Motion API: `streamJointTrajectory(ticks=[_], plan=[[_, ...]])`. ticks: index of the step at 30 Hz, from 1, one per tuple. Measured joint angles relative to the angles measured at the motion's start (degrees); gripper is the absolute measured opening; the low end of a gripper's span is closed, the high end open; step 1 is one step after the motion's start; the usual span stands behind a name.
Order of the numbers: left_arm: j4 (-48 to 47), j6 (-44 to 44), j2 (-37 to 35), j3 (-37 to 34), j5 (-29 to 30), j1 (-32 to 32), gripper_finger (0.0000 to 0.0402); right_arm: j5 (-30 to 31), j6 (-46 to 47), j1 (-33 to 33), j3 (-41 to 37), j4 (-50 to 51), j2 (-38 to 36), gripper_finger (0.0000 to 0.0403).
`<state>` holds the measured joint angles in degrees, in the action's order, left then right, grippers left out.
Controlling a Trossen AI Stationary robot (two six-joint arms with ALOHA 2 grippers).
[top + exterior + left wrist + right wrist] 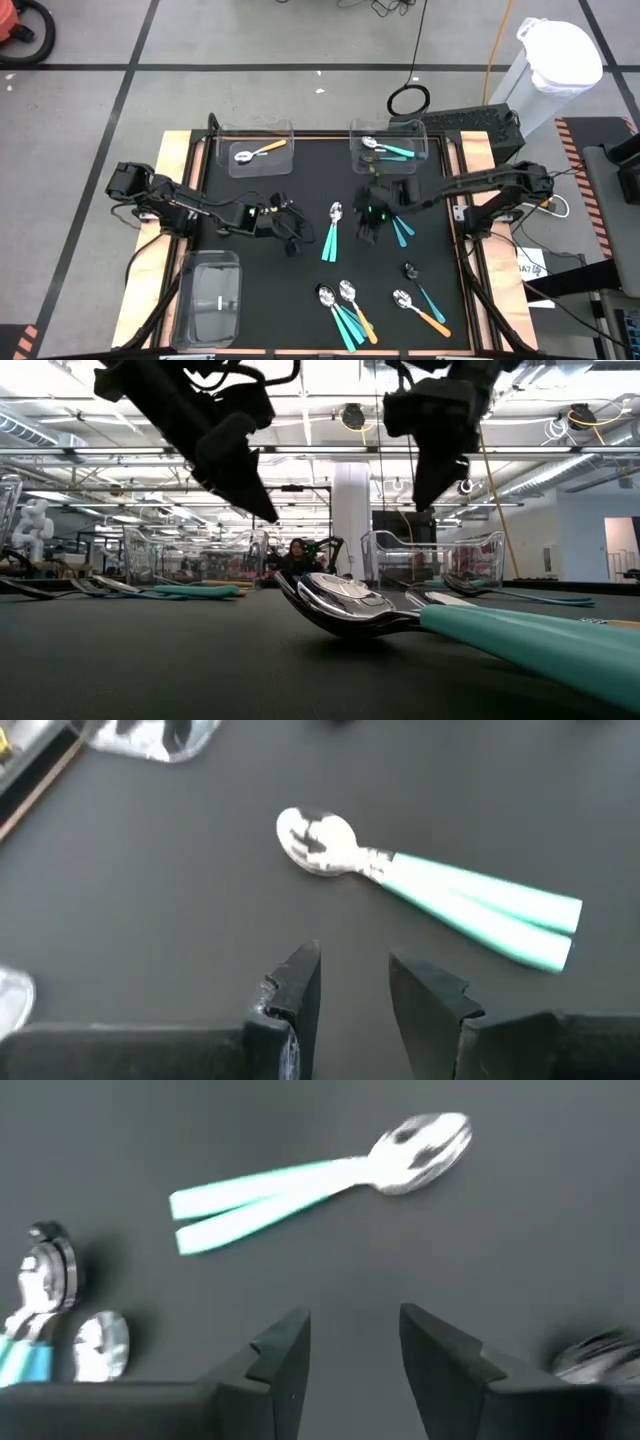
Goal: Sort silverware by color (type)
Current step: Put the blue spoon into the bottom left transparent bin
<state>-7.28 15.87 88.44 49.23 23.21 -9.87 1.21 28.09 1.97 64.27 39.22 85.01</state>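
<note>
Two teal-handled spoons [331, 232] lie side by side flat on the black mat at mid-table, bowls toward the far edge. My left gripper [293, 240] hovers open just left of them, and its wrist view shows the pair [440, 892] ahead of the open fingers [355, 970]. My right gripper [368, 232] hovers open just right of them, with the pair [300, 1188] ahead of it [355, 1330]. More spoons, teal, blue and orange [345, 308], lie near the front edge. Blue handles [403, 230] show beside the right gripper.
A clear bin at far left [222, 160] holds an orange spoon [262, 150]. A clear bin at far right [432, 158] holds teal spoons [392, 150]. A third clear bin [185, 300] sits at the near left. Spoon bowls [48, 1270] lie close to the right gripper.
</note>
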Motion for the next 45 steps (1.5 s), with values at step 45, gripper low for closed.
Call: streamJointTrajectory(ticks=[45], plan=[[6.8,-1.7,0.0,0.0,5.6,0.9,0.0120,-9.0,61.6,37.5,-19.3,1.8,1.2,0.0045]])
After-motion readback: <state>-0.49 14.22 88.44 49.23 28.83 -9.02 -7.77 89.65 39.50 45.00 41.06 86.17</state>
